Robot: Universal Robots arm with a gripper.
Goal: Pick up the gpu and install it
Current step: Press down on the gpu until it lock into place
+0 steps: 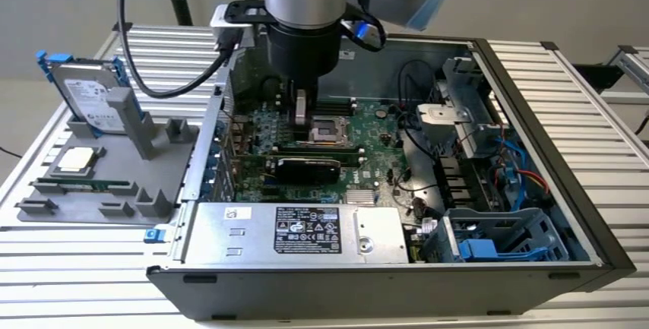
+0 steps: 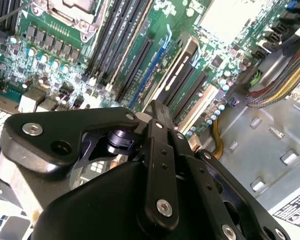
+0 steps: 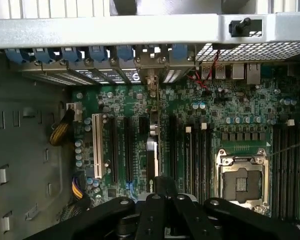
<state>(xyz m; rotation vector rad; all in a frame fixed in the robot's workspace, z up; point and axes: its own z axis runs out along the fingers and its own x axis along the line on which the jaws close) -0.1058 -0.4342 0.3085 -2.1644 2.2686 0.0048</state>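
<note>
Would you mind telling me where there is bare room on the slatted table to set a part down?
Free: the white slatted table on the exterior view's right of the open black computer case, and the strip in front of the grey parts tray. Crowded: that tray and the green motherboard, where the gripper hangs.
</note>
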